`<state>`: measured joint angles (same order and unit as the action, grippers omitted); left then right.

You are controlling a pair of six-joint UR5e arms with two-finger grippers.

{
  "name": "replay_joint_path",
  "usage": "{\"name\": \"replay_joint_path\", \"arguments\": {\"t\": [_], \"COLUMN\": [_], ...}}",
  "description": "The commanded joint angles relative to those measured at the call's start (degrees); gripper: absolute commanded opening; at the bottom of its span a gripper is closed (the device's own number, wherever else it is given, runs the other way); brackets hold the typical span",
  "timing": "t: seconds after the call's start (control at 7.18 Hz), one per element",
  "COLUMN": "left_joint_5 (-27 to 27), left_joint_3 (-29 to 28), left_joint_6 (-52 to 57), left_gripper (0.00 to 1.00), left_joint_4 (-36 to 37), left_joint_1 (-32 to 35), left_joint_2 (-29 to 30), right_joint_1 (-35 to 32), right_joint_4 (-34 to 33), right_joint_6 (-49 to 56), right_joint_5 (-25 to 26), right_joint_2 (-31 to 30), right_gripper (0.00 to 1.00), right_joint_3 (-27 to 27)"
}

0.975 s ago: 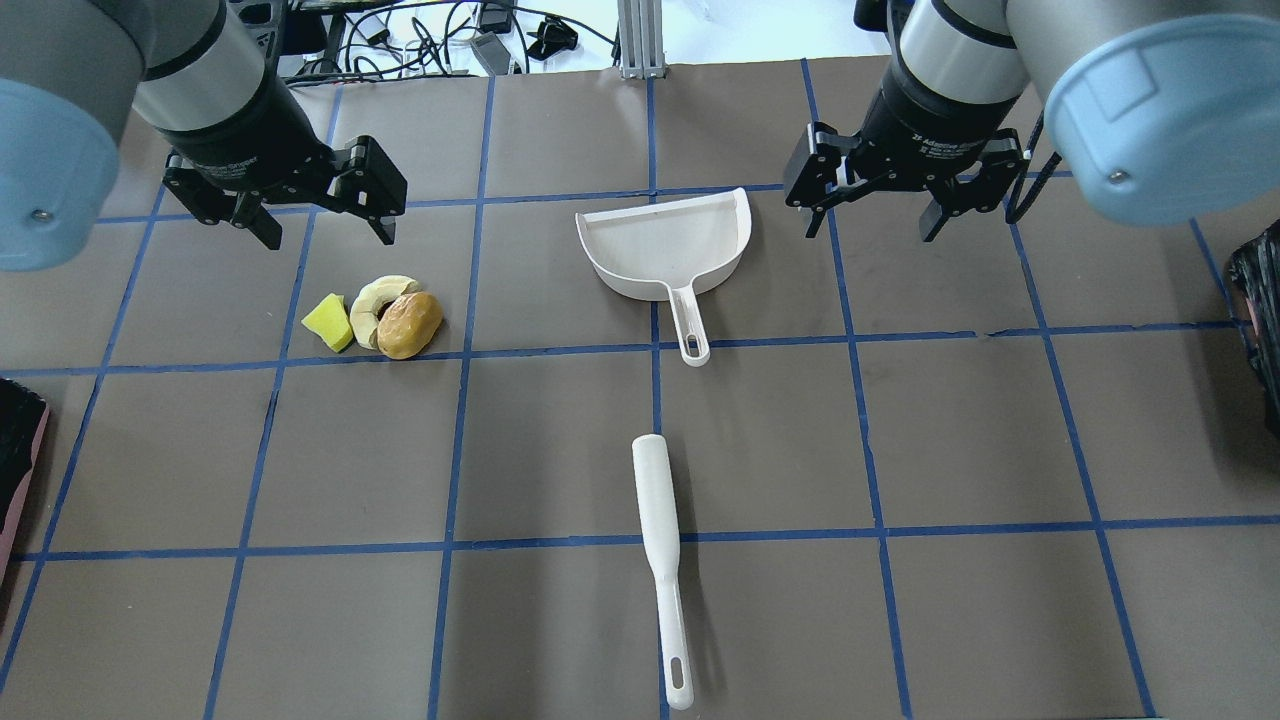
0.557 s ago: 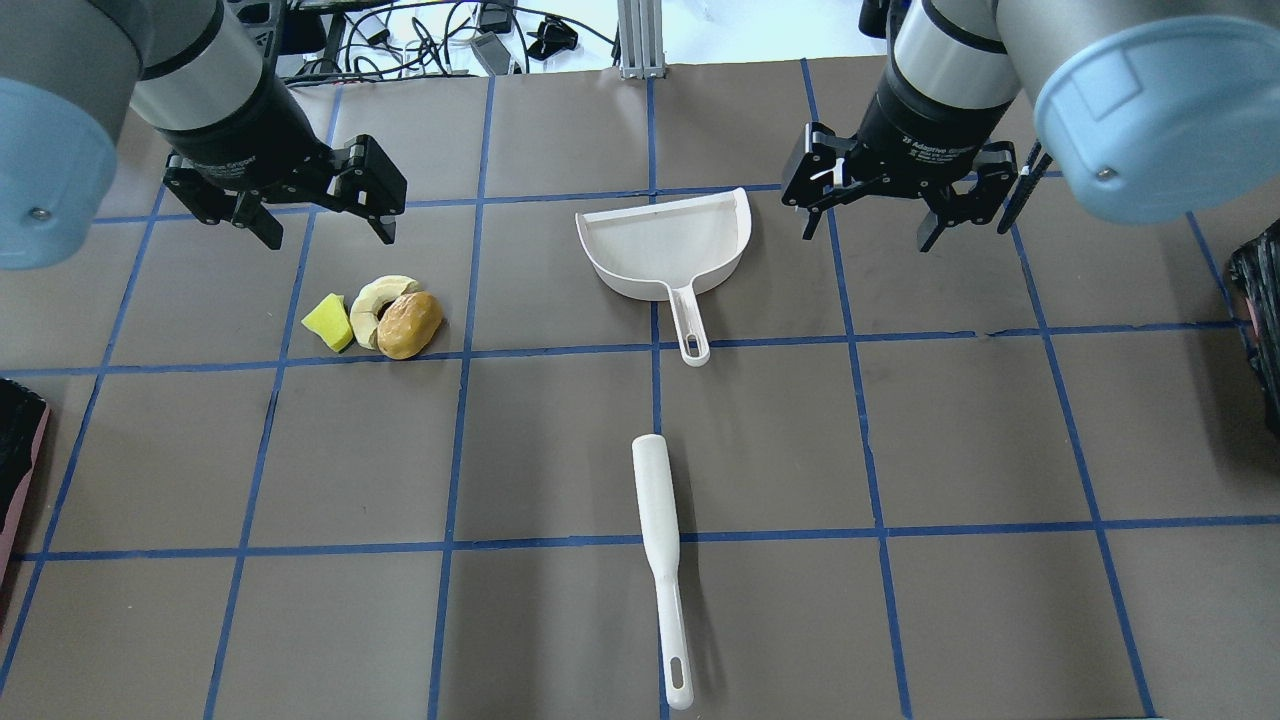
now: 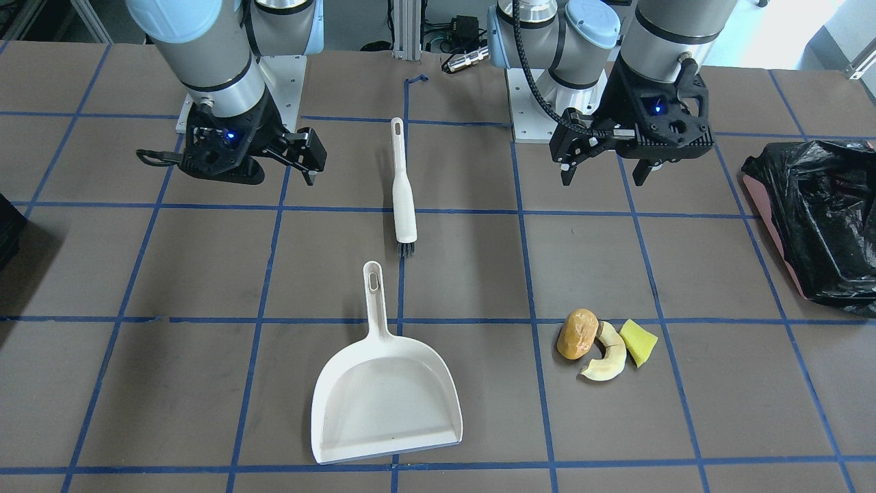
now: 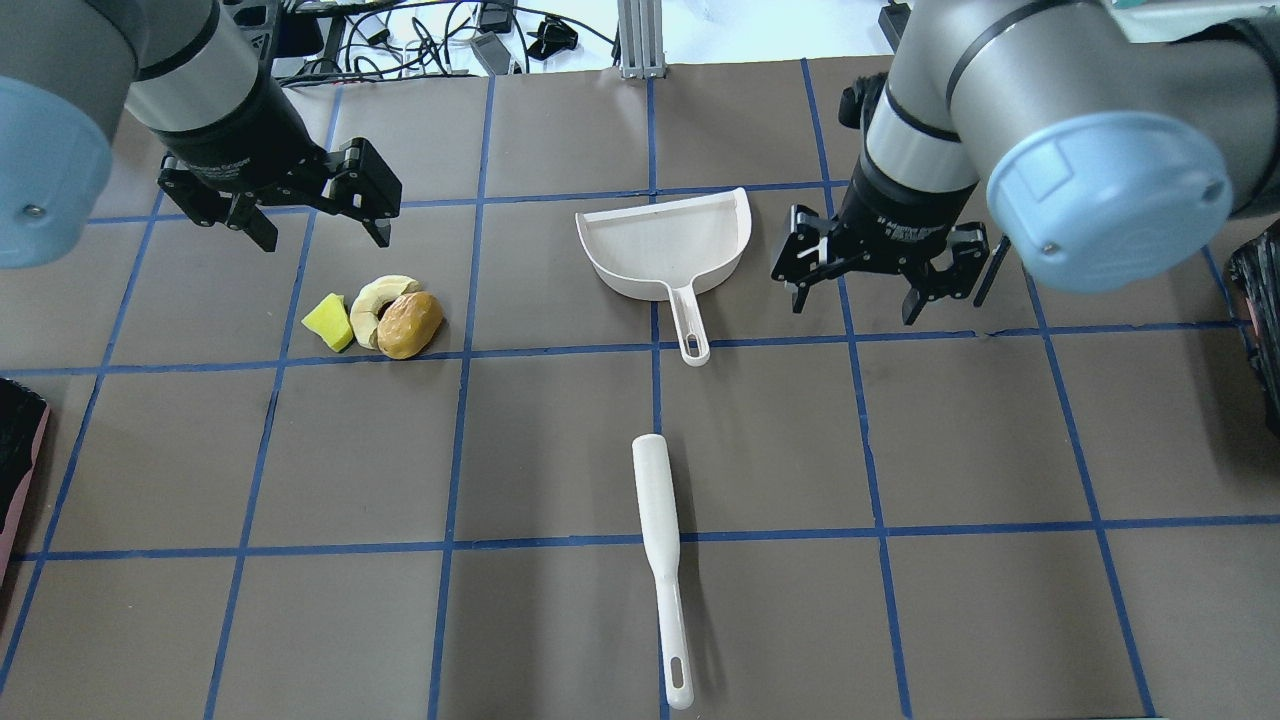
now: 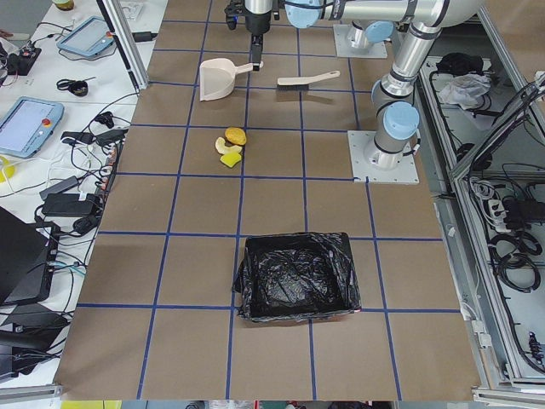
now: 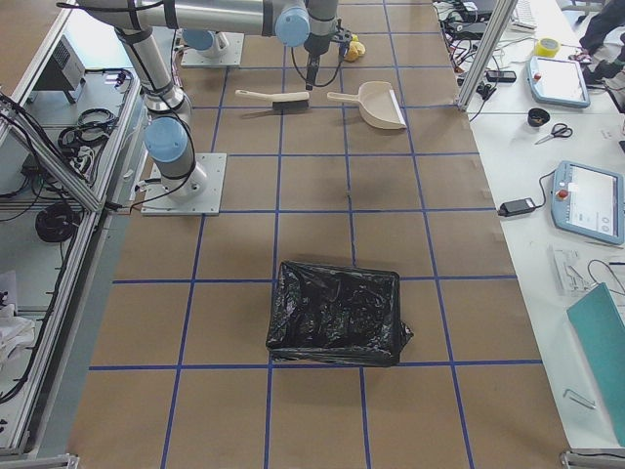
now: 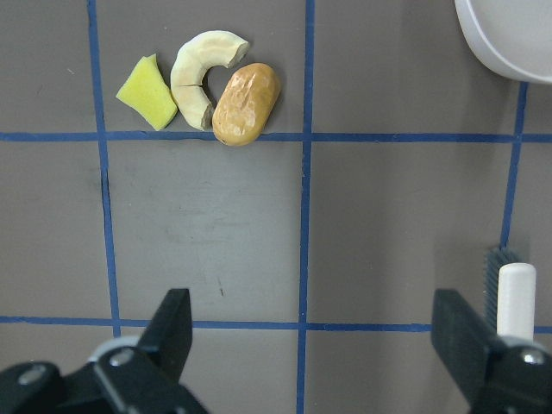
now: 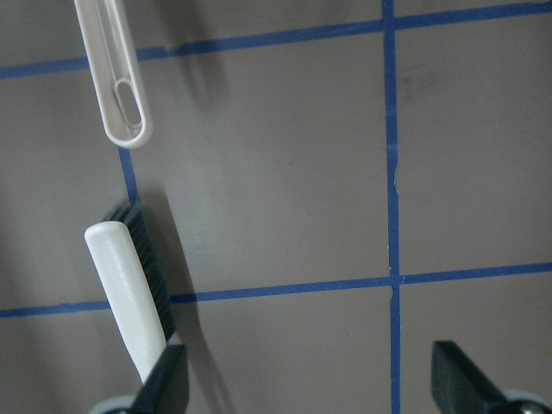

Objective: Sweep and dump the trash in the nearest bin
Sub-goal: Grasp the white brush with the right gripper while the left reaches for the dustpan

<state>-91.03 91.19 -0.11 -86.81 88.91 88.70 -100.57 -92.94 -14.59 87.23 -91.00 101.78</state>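
Note:
The trash lies together on the table: an orange-brown lump point(image 4: 409, 324), a pale peel point(image 4: 375, 300) and a yellow wedge point(image 4: 329, 323). In the left wrist view the lump point(image 7: 246, 103) is ahead of the fingers. My left gripper point(image 4: 312, 225) is open and empty, hovering on the near side of the trash. My right gripper point(image 4: 857, 300) is open and empty, just right of the white dustpan point(image 4: 665, 245). The white brush point(image 4: 660, 540) lies nearer the robot; its head point(image 8: 129, 285) shows in the right wrist view. A black-lined bin point(image 3: 821, 212) stands at the table's left end.
A second black-lined bin point(image 4: 1262, 320) sits at the table's right edge. The left bin's corner point(image 4: 15, 450) shows at the overhead view's left edge. Blue tape lines grid the brown table. Cables and an aluminium post point(image 4: 640, 40) lie beyond the far edge.
My right gripper has moved nearer and slightly left, down beside the dustpan's right side. My left gripper has barely moved. Trash, dustpan and brush are unmoved.

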Motion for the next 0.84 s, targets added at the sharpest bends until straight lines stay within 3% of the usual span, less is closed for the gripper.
{"name": "replay_joint_path", "arguments": {"t": [0.0,0.28,0.42,0.7], "left_joint_5": [-0.19,0.33,1.29,1.73], "left_joint_3": [-0.65,-1.18,-2.14,-4.25], "left_joint_6": [-0.59,-1.64,-7.22,-13.4], "left_gripper": [1.0,1.0,1.0,1.0], "left_joint_4": [0.67,8.01,9.1,13.85], "left_joint_1": [-0.67,0.03,2.56,10.37], "left_joint_2": [1.64,4.8,7.34,12.18], "right_joint_1": [-8.72,-15.24,-18.31,-24.47], "right_joint_4": [-0.14,-3.38,-3.65,-15.02], "right_joint_6": [-0.18,0.52,-0.26,-4.37], "right_joint_5": [2.42,1.37,1.37,1.37], "right_joint_2": [-0.4,-0.49,-1.45,-1.9], "right_gripper": [1.0,1.0,0.96,0.99], "right_joint_3": [1.49,3.76,6.48,15.6]}}
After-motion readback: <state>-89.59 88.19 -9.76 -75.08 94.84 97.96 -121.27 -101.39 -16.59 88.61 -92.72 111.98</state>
